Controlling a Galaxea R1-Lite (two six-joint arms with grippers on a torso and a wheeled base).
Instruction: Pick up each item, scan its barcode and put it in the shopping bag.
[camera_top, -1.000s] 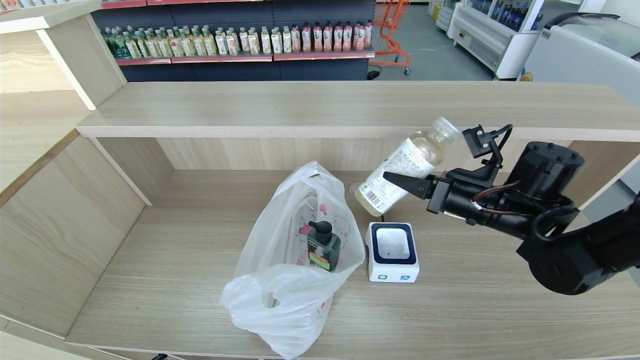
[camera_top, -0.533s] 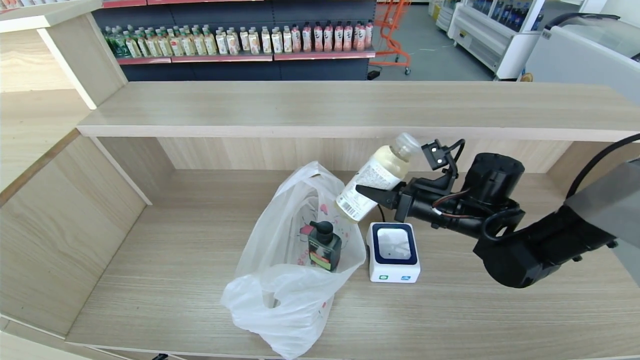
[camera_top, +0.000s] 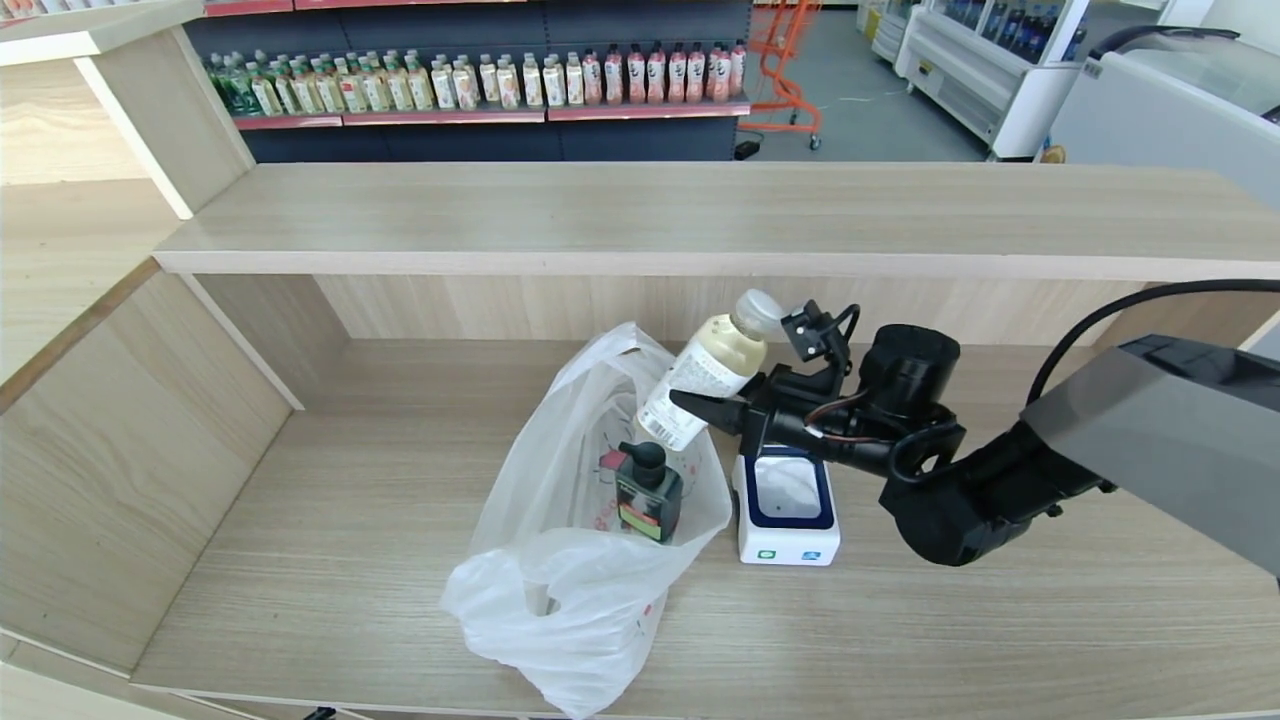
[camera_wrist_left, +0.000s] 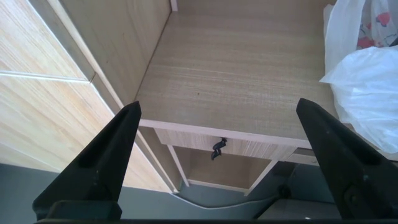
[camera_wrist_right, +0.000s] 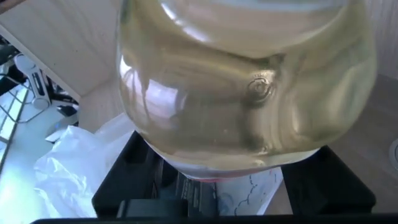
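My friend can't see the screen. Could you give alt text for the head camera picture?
The right gripper holds a tilted drink bottle at the mouth of a white shopping bag on a wooden counter. A dark pump bottle stands inside the bag, and a white barcode scanner sits beside it.

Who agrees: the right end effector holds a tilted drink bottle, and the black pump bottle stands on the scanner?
Wrong place: the head view shows the black pump bottle inside the shopping bag, beside the scanner. The right end effector does hold the tilted drink bottle.
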